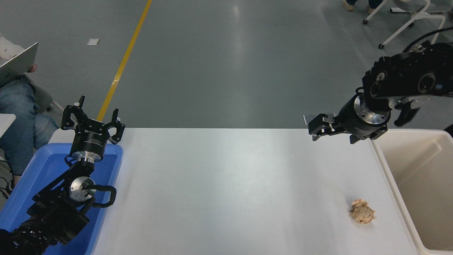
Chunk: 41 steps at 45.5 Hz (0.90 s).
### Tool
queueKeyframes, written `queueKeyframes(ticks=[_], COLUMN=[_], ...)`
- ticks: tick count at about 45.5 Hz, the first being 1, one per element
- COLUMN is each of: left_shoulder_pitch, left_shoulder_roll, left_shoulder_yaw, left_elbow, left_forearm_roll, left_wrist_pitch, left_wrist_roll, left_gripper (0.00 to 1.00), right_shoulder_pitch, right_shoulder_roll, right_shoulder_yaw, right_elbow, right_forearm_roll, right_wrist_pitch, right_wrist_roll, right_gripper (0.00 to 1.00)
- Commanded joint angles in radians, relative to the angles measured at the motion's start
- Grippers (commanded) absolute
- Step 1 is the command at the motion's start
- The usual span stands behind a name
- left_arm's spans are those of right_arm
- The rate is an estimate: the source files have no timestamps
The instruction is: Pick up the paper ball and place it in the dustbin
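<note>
Tan paper: the paper ball (362, 215) sat loose on the white table (226, 191) down at about 4 o'clock, near the dustbin (391, 177) but not touching it.
Progress: honestly nothing was done yet, no pickup, no drop, so the whole grab, carry and release was left.
Right gripper (316, 128): hung up around 2 o'clock over the table's far edge, well apart from the ball, holding nothing; can't tell if its fingers were spread or closed from this angle.
Left gripper (92, 121): parked at 9 o'clock over the blue tray (32, 184), fingers spread wide, empty.
Ball shape: pretty much round and crumpled, so no real long axis or pointing direction that I could make out.
Bin: sat at the 3 to 4 o'clock edge; the part in view looked empty.
</note>
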Motion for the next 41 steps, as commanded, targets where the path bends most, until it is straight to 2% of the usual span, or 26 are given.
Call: queueKeyframes(ticks=[1, 9, 18, 24, 41], left_shoulder_pitch=[0.0, 0.0, 0.0, 0.0, 0.001], left_shoulder_roll=[0.0, 0.0, 0.0, 0.0, 0.0], left_shoulder_yaw=[0.0, 0.0, 0.0, 0.0, 0.0], left_elbow=[0.001, -0.001, 0.001, -0.001, 0.001], left_forearm_roll=[0.0, 0.0, 0.0, 0.0, 0.0], left_wrist_pitch=[0.001, 0.001, 0.001, 0.001, 0.001], left_wrist_roll=[0.0, 0.0, 0.0, 0.0, 0.0], left_gripper=[0.99, 0.99, 0.99, 0.99, 0.99], right_shoulder_pitch=[-0.179, -0.294, -0.43, -0.516, -0.628], right_shoulder_roll=[0.01, -0.011, -0.025, -0.026, -0.08], right_shoulder_yaw=[-0.067, -0.079, -0.059, -0.042, 0.048], right_elbow=[-0.1, -0.134, -0.198, -0.249, -0.275], right_forearm_roll=[0.005, 0.01, 0.072, 0.106, 0.106], right_wrist_pitch=[-0.091, -0.169, -0.232, -0.243, -0.275], right_wrist_roll=[0.0, 0.0, 0.0, 0.0, 0.0], right_gripper=[1.0, 1.0, 1.0, 1.0, 1.0])
